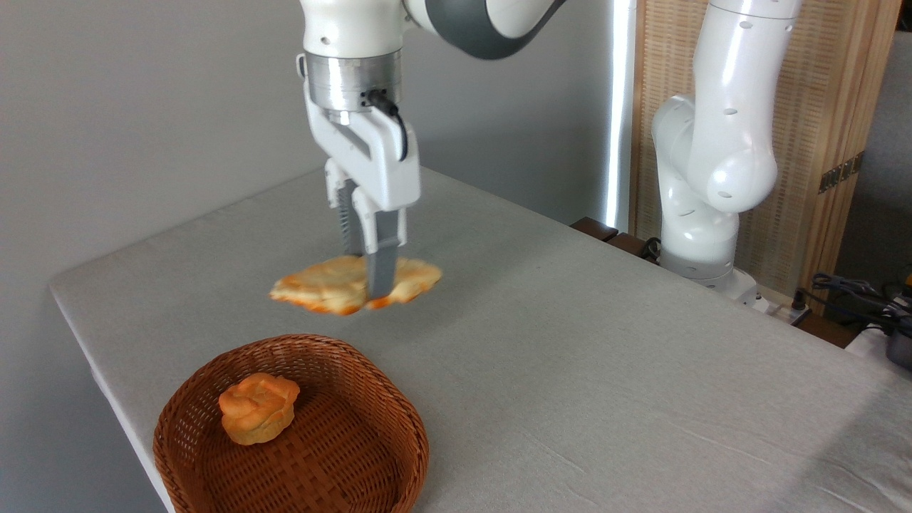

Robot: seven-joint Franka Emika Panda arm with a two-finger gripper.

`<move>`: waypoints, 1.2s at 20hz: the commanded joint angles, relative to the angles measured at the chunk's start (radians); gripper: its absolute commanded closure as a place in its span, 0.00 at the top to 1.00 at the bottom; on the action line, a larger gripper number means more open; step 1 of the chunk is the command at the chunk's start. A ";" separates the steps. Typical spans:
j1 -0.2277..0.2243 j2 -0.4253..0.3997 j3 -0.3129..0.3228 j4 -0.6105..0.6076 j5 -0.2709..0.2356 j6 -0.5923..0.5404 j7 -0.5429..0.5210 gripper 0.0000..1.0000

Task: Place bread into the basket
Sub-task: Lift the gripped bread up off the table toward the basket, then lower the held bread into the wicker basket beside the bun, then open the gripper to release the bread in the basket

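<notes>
The bread (324, 285), a long flat pale golden loaf with browner edges, hangs in the air above the table. My gripper (370, 274) is shut on its middle, fingers pointing straight down. The loaf lies roughly level and is slightly blurred. The basket (406, 417), round, woven and reddish-brown, sits at the table's front left corner, below and in front of the loaf.
A small round orange knotted bun (258, 407) lies inside the basket, towards its left side. The grey table (605, 342) stretches to the right and back. The arm's white base (702, 235) stands at the table's far right edge, with cables (855, 296) beside it.
</notes>
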 commanded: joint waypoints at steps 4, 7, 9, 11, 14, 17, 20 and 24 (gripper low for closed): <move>0.001 0.101 0.051 0.014 -0.023 0.224 -0.063 0.49; 0.001 0.156 0.058 0.021 -0.049 0.275 -0.080 0.59; 0.001 0.206 0.071 0.043 -0.095 0.325 -0.105 0.71; 0.001 0.223 0.073 0.041 -0.096 0.354 -0.108 0.98; 0.001 0.253 0.073 0.043 -0.096 0.390 -0.108 1.00; 0.001 0.274 0.073 0.043 -0.098 0.439 -0.146 1.00; 0.001 0.277 0.073 0.041 -0.096 0.451 -0.152 1.00; 0.001 0.288 0.073 0.040 -0.096 0.451 -0.154 1.00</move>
